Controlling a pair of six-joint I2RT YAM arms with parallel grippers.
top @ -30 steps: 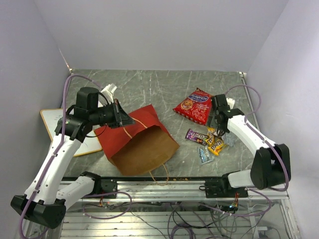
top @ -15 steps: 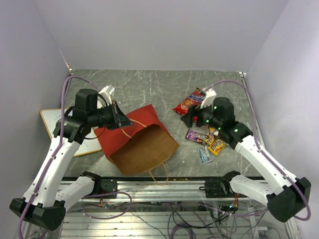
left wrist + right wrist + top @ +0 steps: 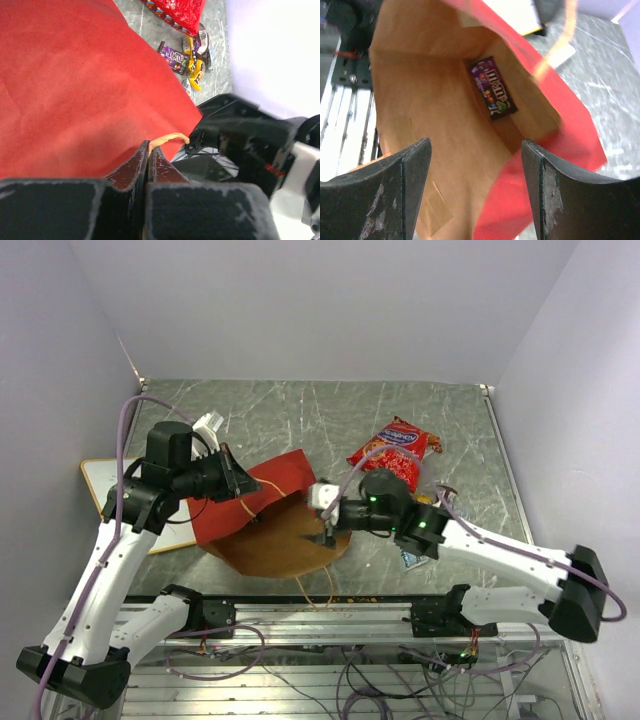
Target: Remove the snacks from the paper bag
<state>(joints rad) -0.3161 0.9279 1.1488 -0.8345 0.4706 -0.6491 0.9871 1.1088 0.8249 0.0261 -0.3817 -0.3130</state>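
While left gripper (image 3: 148, 148) pinches handle (image 3: 170, 136) | paper bag (image 3: 270, 545) mouth faces right gripper (image 3: 475, 147) (spread wide, empty) | purple packet (image 3: 492, 89) inside

- The top external camera sits high behind the arm bases (image 3: 195, 610). It looks down and forward over the whole table (image 3: 300, 410) and takes in the paper bag (image 3: 280, 540) from afar.
- The left wrist camera looks along the closed left gripper (image 3: 148, 150), very near the bag's red panel. It faces out toward the candy packets (image 3: 187, 57) and the red chip bag (image 3: 180, 10), which the top view also shows.
- The right wrist camera looks between the spread fingers of the right gripper (image 3: 475, 145), close up, into the bag's open mouth. A purple candy packet (image 3: 492, 87) is seen in this view alone.
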